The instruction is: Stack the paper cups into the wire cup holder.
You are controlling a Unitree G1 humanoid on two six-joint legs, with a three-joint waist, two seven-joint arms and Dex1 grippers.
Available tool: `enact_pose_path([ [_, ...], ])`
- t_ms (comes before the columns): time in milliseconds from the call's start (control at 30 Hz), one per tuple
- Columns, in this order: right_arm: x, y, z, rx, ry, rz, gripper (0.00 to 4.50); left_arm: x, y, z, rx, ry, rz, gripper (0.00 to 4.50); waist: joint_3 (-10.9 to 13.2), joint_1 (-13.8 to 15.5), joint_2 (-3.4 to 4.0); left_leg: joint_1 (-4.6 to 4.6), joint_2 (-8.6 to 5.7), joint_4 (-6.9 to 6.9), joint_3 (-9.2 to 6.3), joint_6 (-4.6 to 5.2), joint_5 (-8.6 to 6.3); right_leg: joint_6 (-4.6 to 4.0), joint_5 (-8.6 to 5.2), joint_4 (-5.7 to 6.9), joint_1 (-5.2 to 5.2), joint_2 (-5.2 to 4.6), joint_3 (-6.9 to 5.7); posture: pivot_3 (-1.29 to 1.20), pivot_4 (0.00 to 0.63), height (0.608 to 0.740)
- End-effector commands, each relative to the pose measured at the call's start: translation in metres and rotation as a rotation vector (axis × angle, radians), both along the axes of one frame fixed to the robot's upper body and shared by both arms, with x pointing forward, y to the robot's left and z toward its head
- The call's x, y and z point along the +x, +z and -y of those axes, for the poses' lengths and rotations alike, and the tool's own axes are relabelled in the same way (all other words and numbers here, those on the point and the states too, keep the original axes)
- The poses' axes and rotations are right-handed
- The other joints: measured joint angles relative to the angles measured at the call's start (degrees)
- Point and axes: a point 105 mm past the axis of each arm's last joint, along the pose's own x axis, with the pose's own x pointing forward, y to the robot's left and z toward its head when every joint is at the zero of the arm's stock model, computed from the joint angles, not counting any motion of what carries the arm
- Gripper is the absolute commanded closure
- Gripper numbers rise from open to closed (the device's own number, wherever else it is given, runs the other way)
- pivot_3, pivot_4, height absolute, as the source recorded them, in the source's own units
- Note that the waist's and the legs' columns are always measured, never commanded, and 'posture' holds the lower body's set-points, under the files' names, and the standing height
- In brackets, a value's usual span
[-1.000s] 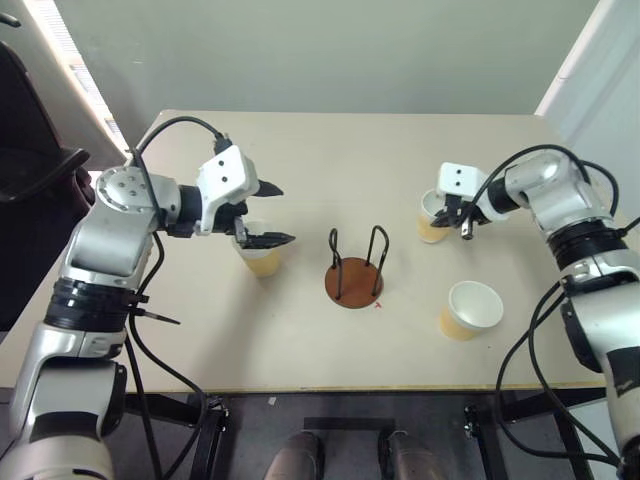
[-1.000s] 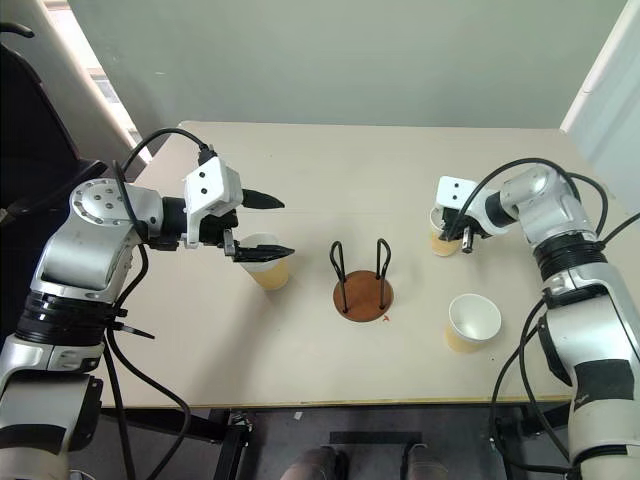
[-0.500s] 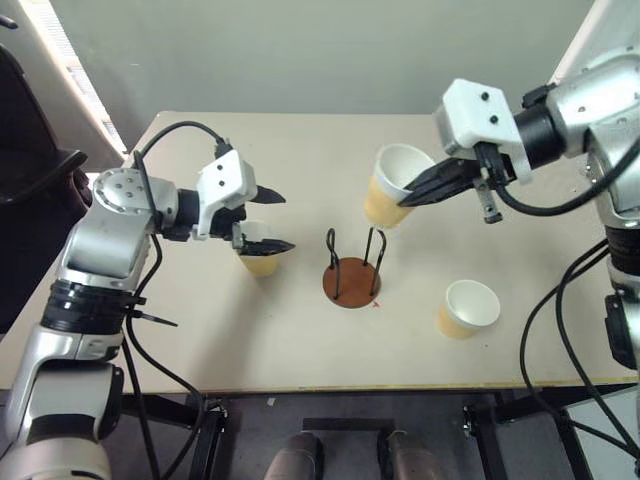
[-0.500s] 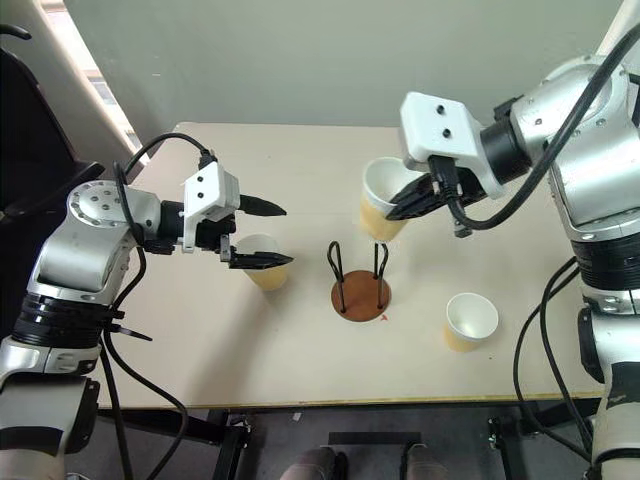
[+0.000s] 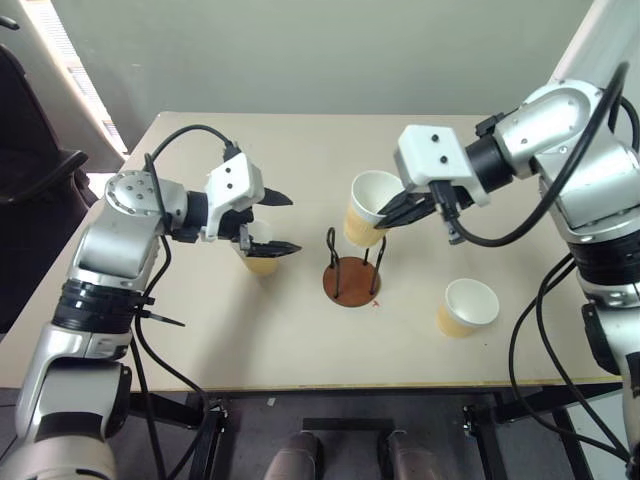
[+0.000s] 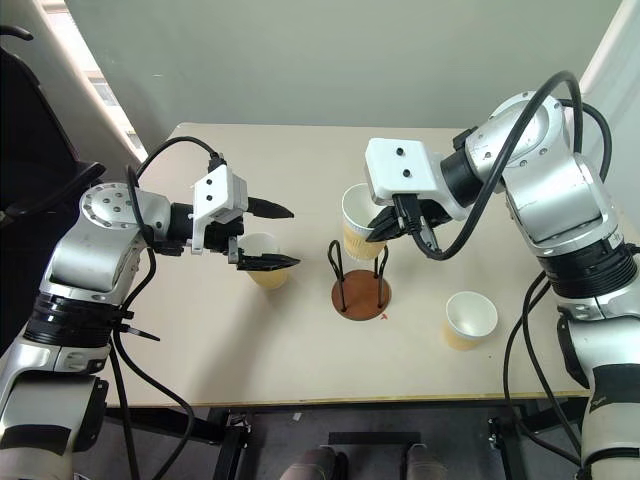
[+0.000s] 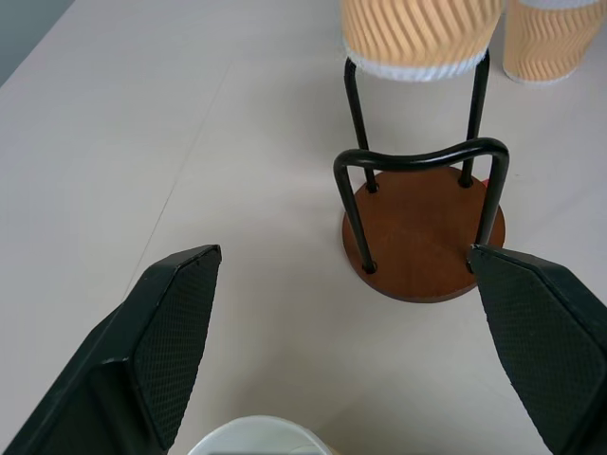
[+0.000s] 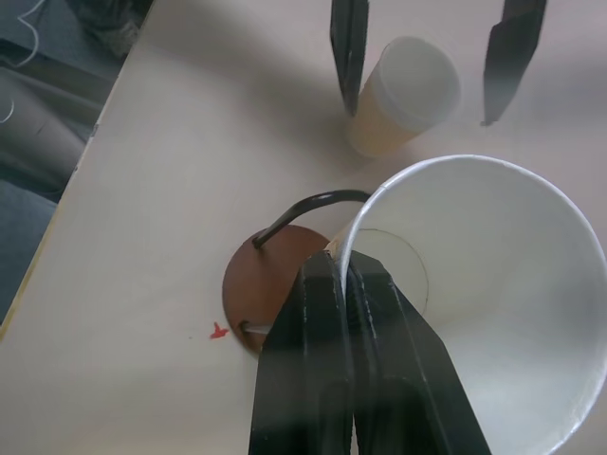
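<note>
The wire cup holder (image 5: 352,280) stands mid-table, a brown disc with black wire loops. My right gripper (image 5: 392,213) is shut on the rim of a paper cup (image 5: 367,207), one finger inside the rim (image 8: 346,275). It holds the cup tilted just above the holder's loops. My left gripper (image 5: 290,222) is open to the holder's left, its fingers (image 8: 349,47) held in the air higher than a second upright cup (image 5: 260,252) without touching it. A third cup (image 5: 468,307) stands on the table to the holder's right.
The beige table (image 5: 300,340) has its front edge close below the holder. A dark chair (image 5: 30,170) stands off the table's left side. A grey wall runs behind the far edge.
My right gripper has lifted its cup off the table at the right and carried it left to above the holder. The left arm has stayed in place, open.
</note>
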Motion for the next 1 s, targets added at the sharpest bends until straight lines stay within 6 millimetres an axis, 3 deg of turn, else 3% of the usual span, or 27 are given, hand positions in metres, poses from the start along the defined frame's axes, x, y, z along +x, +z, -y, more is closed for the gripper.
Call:
enact_pose_path([
  [33,-0.001,0.001,-0.004,-0.023,0.028,0.051,4.47,-0.002,0.013,0.001,-0.001,-0.005,0.053,0.0,0.0,0.0,0.0,0.0,0.0,-0.01,0.0,0.0,0.0,0.0,0.0,-0.01,0.0,0.0,0.0,0.0,0.15,0.74],
  [233,-0.003,-0.008,-0.012,-0.044,0.067,0.043,4.47,-0.003,0.013,0.003,-0.004,-0.007,0.06,0.0,0.0,0.0,0.0,0.0,0.0,0.01,0.0,0.03,0.01,0.0,0.0,0.01,0.0,0.0,0.0,0.0,0.15,0.74],
  [333,-0.002,-0.011,-0.016,-0.048,0.071,0.047,3.9,-0.004,0.012,0.004,-0.003,-0.009,0.062,0.0,0.0,-0.01,0.0,0.0,0.0,0.02,0.0,0.04,0.02,0.0,0.0,0.01,0.01,0.0,0.0,0.0,0.15,0.74],
  [700,0.008,-0.007,-0.014,0.064,-0.022,0.064,0.17,-0.009,0.016,0.006,-0.009,0.005,0.098,0.0,0.0,-0.01,0.0,0.0,0.0,0.02,0.0,0.03,0.02,0.01,0.01,0.01,0.01,-0.01,-0.01,0.0,0.15,0.74],
  [767,0.008,-0.003,-0.011,0.114,-0.052,0.042,0.17,-0.012,0.017,0.004,0.01,0.015,0.116,0.0,0.0,0.0,0.0,0.0,0.0,0.02,0.0,0.03,0.03,0.02,0.01,0.01,0.01,0.0,-0.01,0.0,0.15,0.74],
  [1000,-0.031,0.032,0.005,0.42,-0.107,-0.287,0.17,-0.017,-0.006,-0.026,0.318,0.133,0.155,0.0,0.0,0.02,-0.01,0.01,0.01,-0.02,0.06,-0.05,0.08,-0.02,-0.06,-0.04,0.02,0.06,0.02,0.0,0.15,0.74],
])
